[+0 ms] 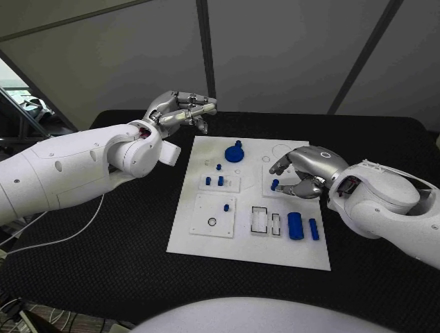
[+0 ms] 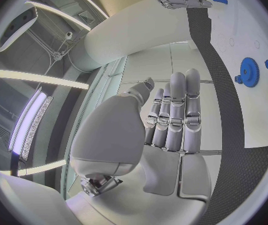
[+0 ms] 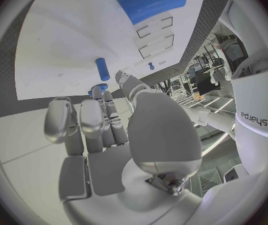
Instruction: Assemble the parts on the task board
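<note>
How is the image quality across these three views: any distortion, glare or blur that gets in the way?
Head view: even light, sharp, the task board and blue cylinder read clearly. Left wrist view: strong fisheye bending, bright ceiling strips glaring, the left hand sharp, the blue gear small at the rim. Right wrist view: edges bend, the right hand crowds the middle.

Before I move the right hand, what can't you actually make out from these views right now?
- Head view: the right hand covers the task board beneath it; whether its fingers touch the small blue peg cannot be told.
- Right wrist view: the fingertips hide the peg's base, so contact is unclear there too.
- Left wrist view: the picture's edge cuts off the board beyond the blue gear.
- Head view: the small slots are too small to read.
</note>
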Motion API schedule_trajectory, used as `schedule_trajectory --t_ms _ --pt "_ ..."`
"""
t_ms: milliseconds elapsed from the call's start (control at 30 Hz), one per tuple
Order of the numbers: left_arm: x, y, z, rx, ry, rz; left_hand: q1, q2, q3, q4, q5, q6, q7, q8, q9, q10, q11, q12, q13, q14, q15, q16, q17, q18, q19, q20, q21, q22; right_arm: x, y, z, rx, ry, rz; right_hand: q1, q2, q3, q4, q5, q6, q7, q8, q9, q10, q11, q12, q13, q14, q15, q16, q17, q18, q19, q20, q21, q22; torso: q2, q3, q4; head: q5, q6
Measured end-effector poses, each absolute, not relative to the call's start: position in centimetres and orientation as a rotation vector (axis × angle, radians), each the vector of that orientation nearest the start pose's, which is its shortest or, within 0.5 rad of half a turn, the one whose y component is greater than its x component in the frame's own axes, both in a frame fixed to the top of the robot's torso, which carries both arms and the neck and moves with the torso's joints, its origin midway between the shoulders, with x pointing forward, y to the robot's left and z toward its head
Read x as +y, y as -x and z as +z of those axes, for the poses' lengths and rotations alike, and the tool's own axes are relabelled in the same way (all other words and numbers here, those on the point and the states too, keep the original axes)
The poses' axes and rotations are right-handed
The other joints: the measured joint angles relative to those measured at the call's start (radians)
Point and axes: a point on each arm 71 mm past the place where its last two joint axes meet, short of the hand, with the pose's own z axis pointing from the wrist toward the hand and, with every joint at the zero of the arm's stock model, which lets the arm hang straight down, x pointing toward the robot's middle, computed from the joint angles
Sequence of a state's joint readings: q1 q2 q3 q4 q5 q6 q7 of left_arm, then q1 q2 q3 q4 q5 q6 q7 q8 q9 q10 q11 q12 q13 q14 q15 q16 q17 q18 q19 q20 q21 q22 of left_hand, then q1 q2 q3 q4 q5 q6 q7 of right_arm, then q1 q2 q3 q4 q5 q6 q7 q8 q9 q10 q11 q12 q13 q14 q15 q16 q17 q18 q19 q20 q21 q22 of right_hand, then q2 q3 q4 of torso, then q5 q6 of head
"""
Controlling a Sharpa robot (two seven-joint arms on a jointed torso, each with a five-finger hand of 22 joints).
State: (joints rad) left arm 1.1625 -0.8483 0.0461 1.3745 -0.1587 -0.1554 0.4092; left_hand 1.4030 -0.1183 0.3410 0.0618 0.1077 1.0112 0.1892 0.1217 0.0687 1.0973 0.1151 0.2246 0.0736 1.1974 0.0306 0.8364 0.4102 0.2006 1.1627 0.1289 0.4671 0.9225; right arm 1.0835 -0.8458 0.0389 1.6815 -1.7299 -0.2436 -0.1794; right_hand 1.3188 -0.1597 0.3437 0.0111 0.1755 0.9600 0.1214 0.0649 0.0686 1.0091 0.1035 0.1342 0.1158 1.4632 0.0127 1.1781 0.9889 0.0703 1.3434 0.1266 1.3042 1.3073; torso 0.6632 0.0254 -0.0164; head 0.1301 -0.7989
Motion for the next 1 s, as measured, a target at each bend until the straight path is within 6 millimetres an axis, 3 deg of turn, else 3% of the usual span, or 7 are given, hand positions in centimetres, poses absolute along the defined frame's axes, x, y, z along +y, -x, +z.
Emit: schedule_trajectory --t_ms 300,500,600,1000 --pt "25.0 -51.5 -17.2 1.400 0.952 -1.553 0.000 0.000 0.003 -0.003 0.000 0.000 0.000 0.000 0.000 -0.004 0.004 0.000 0.000 0.000 0.000 -0.004 -0.003 0.000 0.000 0.000 -0.004 -0.001 -14.8 -44.5 -20.0 1.695 0.416 0.625 0.020 0.019 -0.005 0.000 0.000 0.011 -0.001 0.005 0.005 0.000 0.000 0.034 -0.004 0.000 0.000 0.000 0.002 0.000 0.000 0.000 -0.004 0.000 0.001 -0.0001 0.0019 0.001 0.003" --pt "25.0 -51.5 -17.2 1.400 0.952 -1.553 0.000 0.000 0.003 -0.003 0.000 0.000 0.000 0.000 0.000 -0.004 0.004 0.000 0.000 0.000 0.000 -0.004 -0.004 0.000 0.000 0.000 -0.004 -0.001 -14.4 -44.5 -20.3 1.720 0.434 0.621 0.038 0.038 0.001 -0.002 0.004 0.039 0.003 0.014 0.008 0.046 -0.013 0.064 -0.009 0.000 0.000 0.010 0.014 0.000 0.018 -0.012 0.016 0.000 0.001 -0.0006 0.0018 0.002 0.002" --pt "25.0 -51.5 -17.2 1.400 0.952 -1.553 0.000 0.000 0.003 -0.003 0.000 0.000 0.000 0.000 0.000 -0.004 0.004 0.004 0.000 0.000 0.000 -0.004 -0.004 0.000 0.000 0.000 -0.004 -0.002 -14.5 -44.6 -20.4 1.727 0.439 0.614 0.052 0.052 0.026 -0.005 0.003 0.062 0.011 0.022 0.011 0.077 -0.025 0.074 -0.013 0.004 -0.011 0.024 0.029 0.000 0.038 -0.019 0.038 0.000 0.001 -0.0007 0.0018 0.002 0.000" --pt "25.0 -51.5 -17.2 1.401 0.953 -1.552 0.000 0.000 0.003 -0.003 0.000 0.000 0.000 0.000 0.000 -0.004 0.004 0.004 0.000 -0.004 -0.004 -0.008 -0.005 0.000 0.000 0.000 -0.004 -0.002 -14.7 -44.9 -20.7 1.741 0.454 0.580 0.059 0.059 0.060 -0.011 -0.010 0.089 0.014 0.028 0.013 0.099 -0.027 0.075 -0.027 0.004 -0.011 0.032 0.036 0.000 0.049 -0.023 0.050 0.000 0.001 -0.0005 0.0012 -0.002 0.000"
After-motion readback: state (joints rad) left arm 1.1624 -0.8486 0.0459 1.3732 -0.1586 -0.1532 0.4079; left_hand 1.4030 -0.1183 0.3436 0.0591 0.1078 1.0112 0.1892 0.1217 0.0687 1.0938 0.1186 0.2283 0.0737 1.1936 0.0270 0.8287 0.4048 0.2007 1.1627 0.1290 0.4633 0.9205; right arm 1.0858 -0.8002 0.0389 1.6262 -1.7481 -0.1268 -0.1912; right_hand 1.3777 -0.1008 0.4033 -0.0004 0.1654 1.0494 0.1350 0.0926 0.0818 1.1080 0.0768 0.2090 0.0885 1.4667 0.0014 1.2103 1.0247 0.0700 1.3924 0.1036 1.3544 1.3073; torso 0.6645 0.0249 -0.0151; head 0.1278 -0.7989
